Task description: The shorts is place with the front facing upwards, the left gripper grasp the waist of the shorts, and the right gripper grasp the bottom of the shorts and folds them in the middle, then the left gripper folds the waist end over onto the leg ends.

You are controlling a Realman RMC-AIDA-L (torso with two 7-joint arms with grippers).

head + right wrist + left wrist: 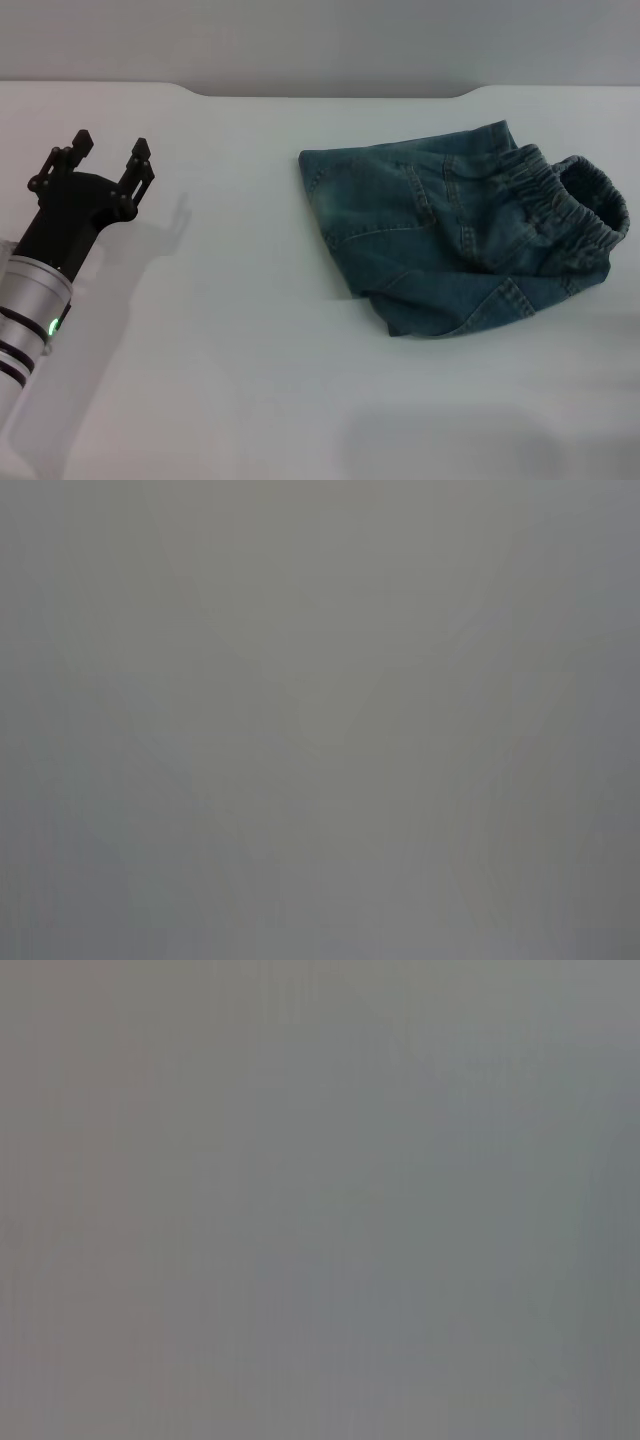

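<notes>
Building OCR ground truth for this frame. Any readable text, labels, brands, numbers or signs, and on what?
None readable in any view.
The shorts: plain denim with stitching and a gathered waistband, no tag or print showing.
The left gripper: black fingers, open, over the table; no markings. Its arm carries only a small green light, no characters.
Right gripper: not in view.
Both wrist views: featureless grey, nothing to read.

Both wrist views are blank grey blur, so nothing can be told from them. In the head view, the left arm [25,320] is cut off by the picture's edge. The shorts [450,235] lie bunched, their leg hems hidden in folds.
</notes>
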